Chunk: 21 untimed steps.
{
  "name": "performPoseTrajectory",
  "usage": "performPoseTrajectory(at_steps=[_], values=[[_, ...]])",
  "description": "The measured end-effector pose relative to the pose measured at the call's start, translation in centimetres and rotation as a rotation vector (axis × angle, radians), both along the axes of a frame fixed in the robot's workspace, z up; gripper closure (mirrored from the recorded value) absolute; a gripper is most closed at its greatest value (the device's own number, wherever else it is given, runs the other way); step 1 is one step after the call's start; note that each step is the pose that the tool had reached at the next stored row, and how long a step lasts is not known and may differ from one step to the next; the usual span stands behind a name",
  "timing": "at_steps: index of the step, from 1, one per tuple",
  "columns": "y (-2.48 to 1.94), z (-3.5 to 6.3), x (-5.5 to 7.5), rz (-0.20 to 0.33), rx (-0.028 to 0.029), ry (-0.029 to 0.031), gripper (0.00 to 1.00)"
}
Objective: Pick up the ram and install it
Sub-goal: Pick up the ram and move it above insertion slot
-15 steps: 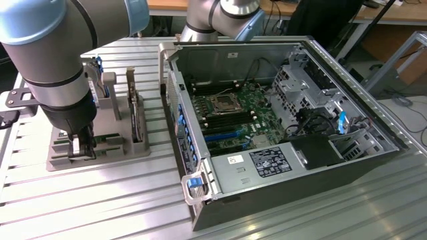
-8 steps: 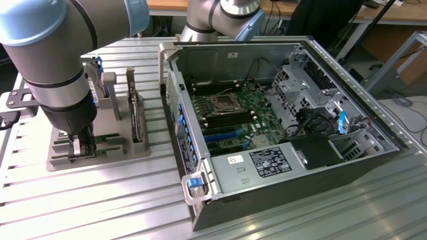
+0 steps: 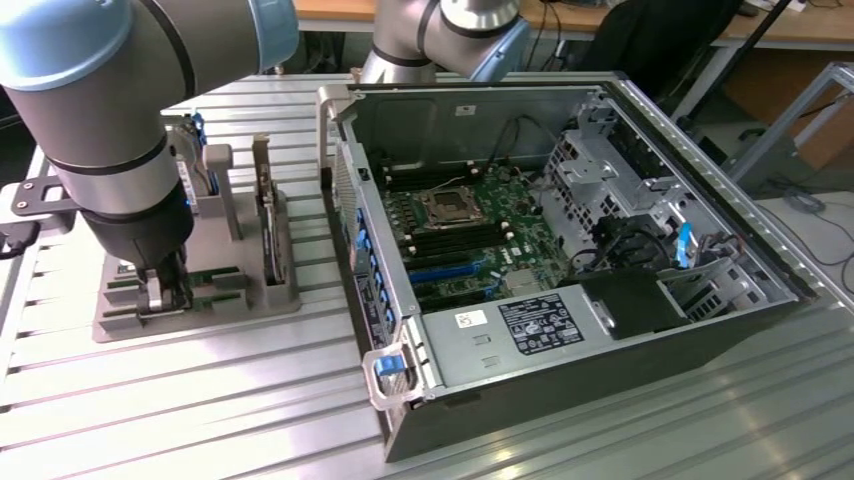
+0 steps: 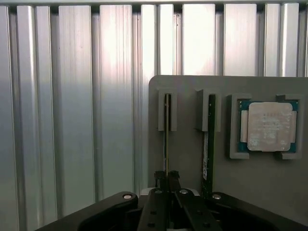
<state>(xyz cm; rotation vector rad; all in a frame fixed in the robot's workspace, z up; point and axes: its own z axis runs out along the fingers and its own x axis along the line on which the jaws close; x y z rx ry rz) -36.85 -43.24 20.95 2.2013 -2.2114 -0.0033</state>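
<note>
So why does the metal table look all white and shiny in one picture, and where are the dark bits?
Wrist view: light glares off the ribbed metal table, washing its grooves white; the gripper, closed on the ram, sits in shadow. Exterior view: softer light, the same table only gleams, and the computer case is shadowy deep inside.
</note>
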Motion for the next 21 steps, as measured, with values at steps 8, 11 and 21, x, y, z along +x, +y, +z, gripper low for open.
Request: performPoseTrajectory(at_steps=[8, 11, 21], values=[[0.00, 1.67, 0.0, 0.000, 0.0001, -0.0003, 0.88], [0.00, 2.06, 0.0, 0.000, 0.0001, -0.0002, 0.88], [0.00, 4.49, 0.0, 0.000, 0.0000, -0.0002, 0.88]])
